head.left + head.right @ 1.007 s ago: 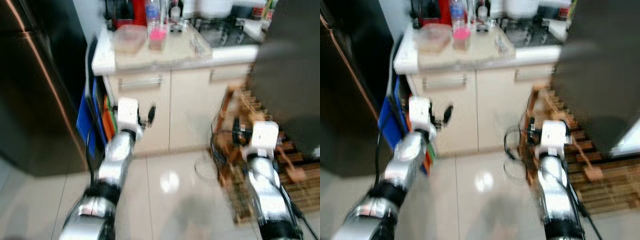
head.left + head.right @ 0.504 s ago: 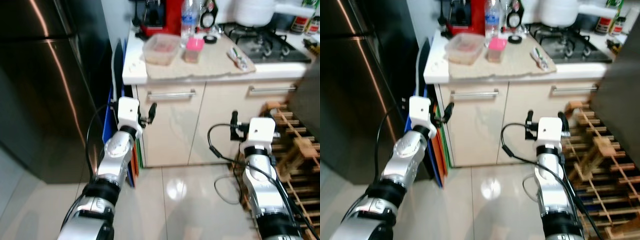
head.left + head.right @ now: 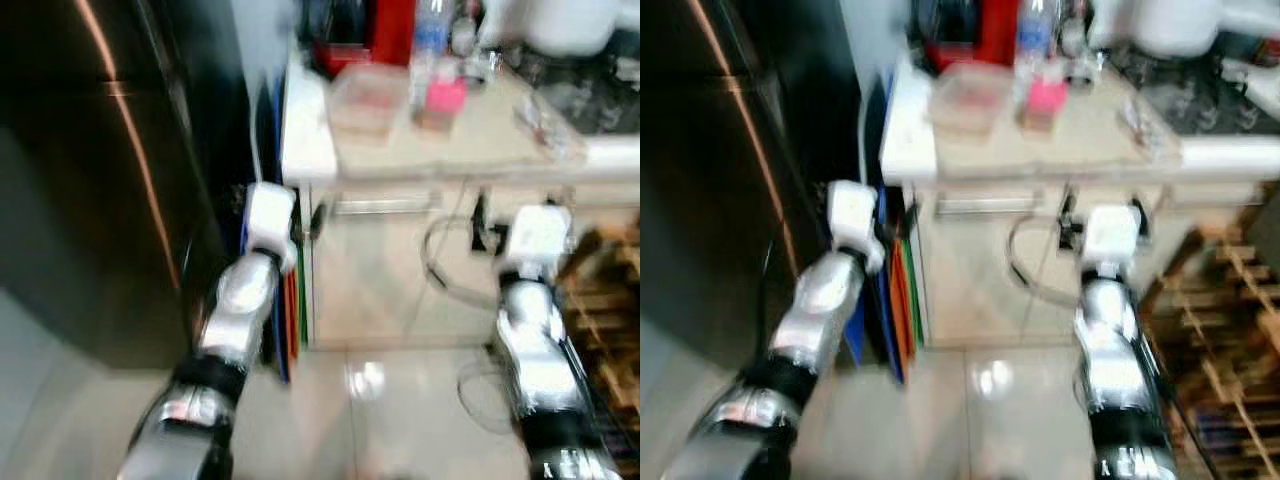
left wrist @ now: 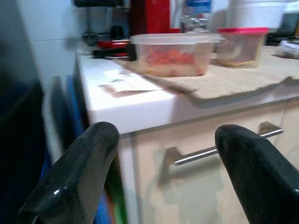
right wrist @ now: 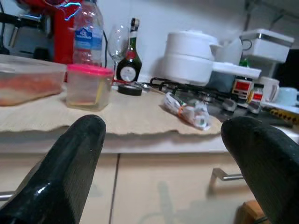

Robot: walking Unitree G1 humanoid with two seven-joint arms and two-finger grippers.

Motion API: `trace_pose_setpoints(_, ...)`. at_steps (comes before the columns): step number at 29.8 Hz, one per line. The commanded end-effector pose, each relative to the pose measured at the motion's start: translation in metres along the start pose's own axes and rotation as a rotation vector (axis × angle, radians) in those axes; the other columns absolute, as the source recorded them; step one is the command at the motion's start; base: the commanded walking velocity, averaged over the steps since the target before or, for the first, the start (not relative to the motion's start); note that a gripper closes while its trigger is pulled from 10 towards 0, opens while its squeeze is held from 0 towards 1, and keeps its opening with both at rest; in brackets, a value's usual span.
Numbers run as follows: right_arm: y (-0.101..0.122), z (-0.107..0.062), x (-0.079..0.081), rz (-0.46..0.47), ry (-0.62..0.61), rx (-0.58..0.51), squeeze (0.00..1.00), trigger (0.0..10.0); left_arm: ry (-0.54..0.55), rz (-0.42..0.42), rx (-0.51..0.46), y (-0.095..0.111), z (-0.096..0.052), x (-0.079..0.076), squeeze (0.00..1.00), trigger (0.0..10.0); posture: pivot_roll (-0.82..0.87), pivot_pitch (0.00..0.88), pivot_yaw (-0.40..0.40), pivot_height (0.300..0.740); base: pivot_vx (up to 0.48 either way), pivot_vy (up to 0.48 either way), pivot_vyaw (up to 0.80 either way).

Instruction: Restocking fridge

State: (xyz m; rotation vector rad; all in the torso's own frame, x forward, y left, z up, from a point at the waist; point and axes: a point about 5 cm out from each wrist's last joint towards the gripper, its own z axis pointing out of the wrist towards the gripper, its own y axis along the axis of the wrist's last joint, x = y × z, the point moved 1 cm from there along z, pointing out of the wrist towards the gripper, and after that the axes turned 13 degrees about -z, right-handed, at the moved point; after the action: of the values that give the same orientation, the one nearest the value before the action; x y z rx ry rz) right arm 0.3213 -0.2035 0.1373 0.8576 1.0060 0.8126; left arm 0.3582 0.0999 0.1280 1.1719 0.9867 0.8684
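Left wrist view shows the tub (image 4: 174,52) and pink-lidded cup (image 4: 239,45) on the counter (image 4: 140,105), far and above both released grippers, left (image 4: 163,172) nearer the tub, right (image 5: 163,163) nearer the cup.

White pot (image 5: 190,53) on the stove, wine glass (image 5: 118,43) and dark bottle (image 5: 129,58) beside it.

blue label on the water bottle (image 5: 88,33), lettering too blurred to read

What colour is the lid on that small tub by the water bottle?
Pink-red; the small tub's lid shows best in the right wrist view.
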Motion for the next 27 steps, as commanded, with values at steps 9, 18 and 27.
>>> trace_pose_setpoints(9, -0.005, -0.010, 0.015, 0.016, 0.053, 0.028, 0.00, 10.0, 0.008, 0.004, -0.004, 0.003, 0.000, 0.003, 0.00, 10.0, 0.04, 0.000, 0.037, 0.740, 0.300, -0.372, 0.00)
trace_pose_setpoints(18, -0.006, -0.011, 0.017, 0.018, 0.066, 0.033, 0.00, 10.0, -0.020, 0.001, -0.019, 0.005, 0.000, 0.000, 0.00, 10.0, 0.04, 0.000, 0.037, 0.740, 0.304, -0.368, 0.00)
trace_pose_setpoints(27, -0.005, -0.011, 0.018, 0.016, 0.072, 0.028, 0.00, 10.0, -0.045, -0.008, -0.032, 0.010, 0.002, -0.004, 0.00, 10.0, 0.04, 0.000, 0.037, 0.740, 0.303, -0.370, 0.00)
